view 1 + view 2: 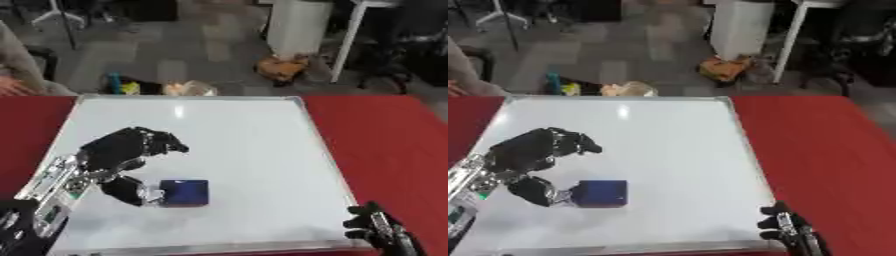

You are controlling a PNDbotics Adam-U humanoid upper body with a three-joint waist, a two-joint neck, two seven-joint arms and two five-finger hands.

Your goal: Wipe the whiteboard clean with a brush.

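Left hand (122, 155): black, fingers curled above, thumb near the dark blue block-shaped brush (185, 193) lying on the white metal-framed whiteboard (236, 145), just right of it. Right hand (378, 231): idle, lower right, farther.

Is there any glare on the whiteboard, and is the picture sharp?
Left eye view: a small bright glare spot sits near the far edge of the white rectangular whiteboard; right eye view: the same spot shows; both views are soft, blurring the left robot hand and blue block-shaped brush.
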